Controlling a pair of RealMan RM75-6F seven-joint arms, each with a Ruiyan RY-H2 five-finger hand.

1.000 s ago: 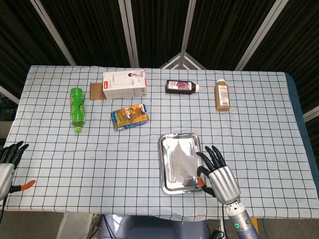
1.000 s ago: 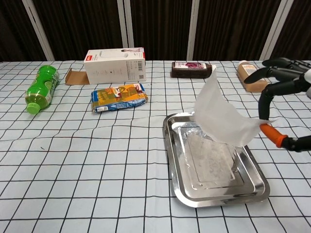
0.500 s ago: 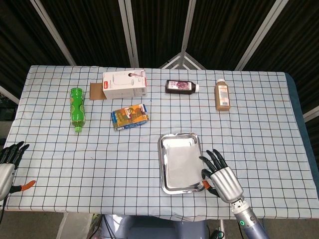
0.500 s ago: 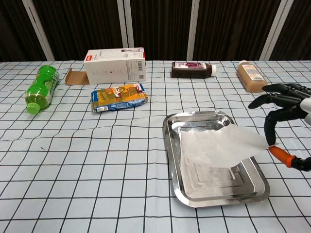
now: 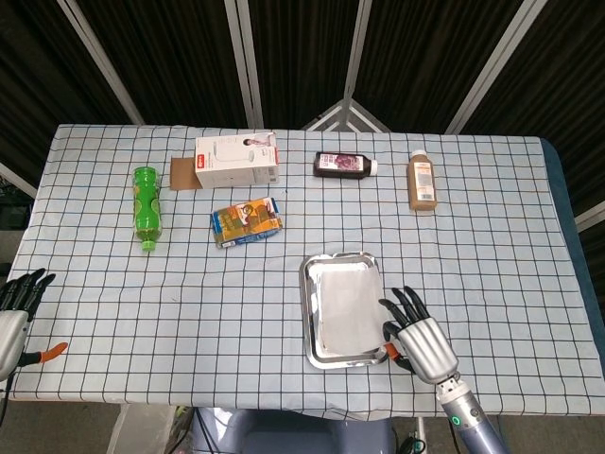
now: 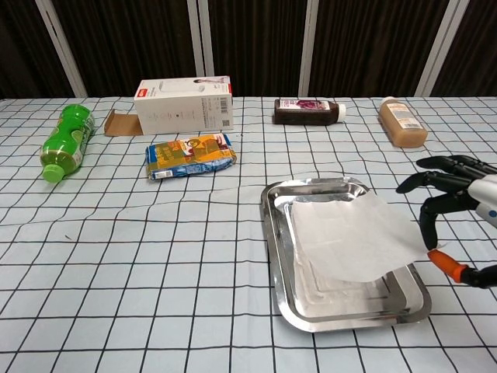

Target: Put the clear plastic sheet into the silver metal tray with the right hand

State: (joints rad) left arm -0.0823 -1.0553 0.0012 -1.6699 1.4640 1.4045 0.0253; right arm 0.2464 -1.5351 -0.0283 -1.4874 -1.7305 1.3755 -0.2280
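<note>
Plastic sheet [image 6: 349, 235] lies inside the silver metal tray [image 6: 280, 266], with its right corner hanging a little over the tray's right rim. Just beside that corner is the right hand [image 6: 457, 203]; its thumb and index finger pinch the corner. Behind the tray lie a snack pack [image 6: 190, 155], a white box [image 6: 185, 103], a green bottle [image 6: 63, 141], a dark bottle [image 6: 307, 110] and a brown bottle [image 6: 401, 122]. The left hand [image 5: 13, 317] rests far away at the table's edge, spread and holding nothing.

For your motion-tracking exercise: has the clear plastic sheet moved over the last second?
Yes. The clear plastic sheet dropped from standing upright to lying nearly flat in the silver metal tray.
</note>
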